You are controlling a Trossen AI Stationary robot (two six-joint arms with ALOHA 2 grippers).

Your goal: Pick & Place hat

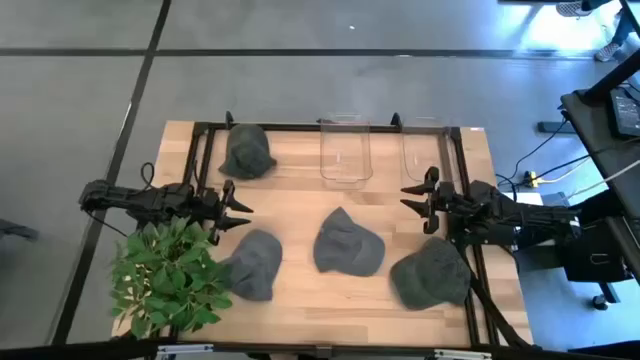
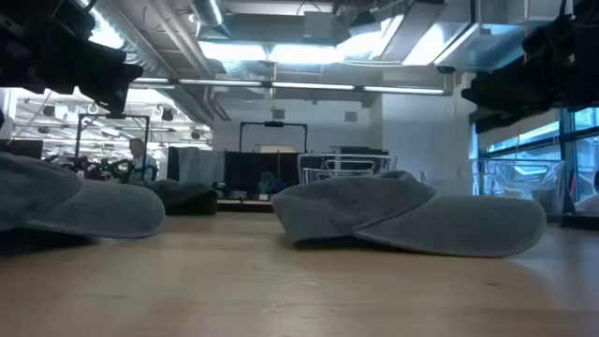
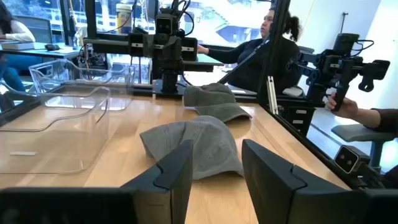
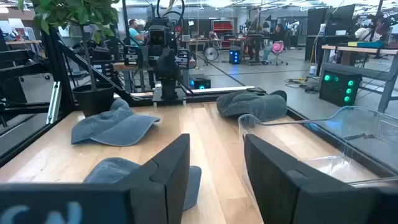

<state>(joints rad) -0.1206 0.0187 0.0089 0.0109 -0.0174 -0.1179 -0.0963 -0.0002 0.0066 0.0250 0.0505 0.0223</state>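
Four grey hats lie on the wooden table: one at the far left (image 1: 247, 152), one at the near left (image 1: 255, 262), one in the middle (image 1: 347, 243) and one at the near right (image 1: 432, 274). My left gripper (image 1: 238, 207) hovers open at the table's left side, between the two left hats, pointing toward the middle hat (image 3: 196, 146). My right gripper (image 1: 408, 198) hovers open at the right side, just beyond the near-right hat. Neither gripper touches anything.
Two clear plastic containers (image 1: 346, 150) (image 1: 425, 150) stand at the far edge. A potted green plant (image 1: 165, 275) sits at the near left corner beside the near-left hat. A dark frame runs round the table. People sit in the room beyond.
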